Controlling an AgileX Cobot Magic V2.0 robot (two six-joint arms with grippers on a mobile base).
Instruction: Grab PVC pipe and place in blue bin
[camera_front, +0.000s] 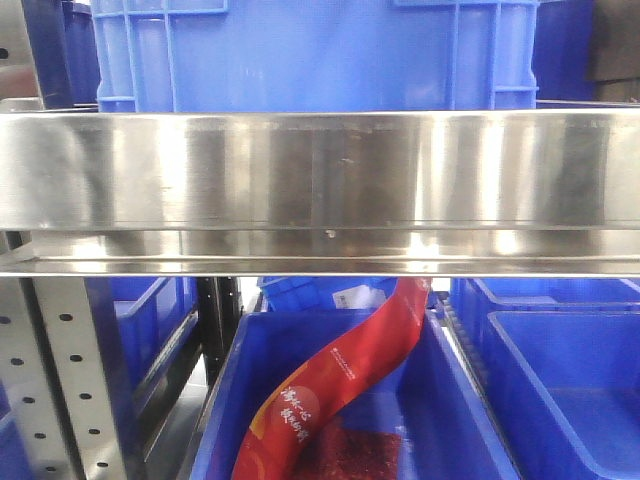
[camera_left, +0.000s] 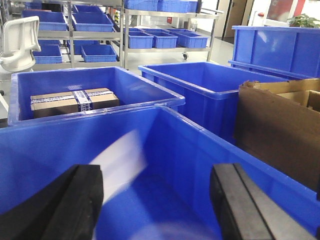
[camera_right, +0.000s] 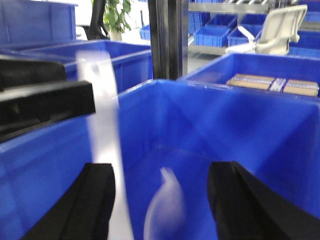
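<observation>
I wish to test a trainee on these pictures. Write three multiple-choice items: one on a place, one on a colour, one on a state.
1. In the left wrist view, where does the taped cardboard box lie?
A. On a steel shelf
B. In the blue bin behind the one under the jaws
C. On the white chair

2. In the front view, what colour is the long bag in the bin under the shelf?
A. Green
B. Yellow
C. Red

3. How do the jaws of the left gripper stand?
A. Wide apart
B. Shut on the cardboard box
C. Shut on the bin's rim

Answers:
1 B: the taped cardboard box rests on the floor of the rear blue bin.
2 C: the long bag is red with pale print.
3 A: the left gripper shows a broad gap between its jaws.
</observation>
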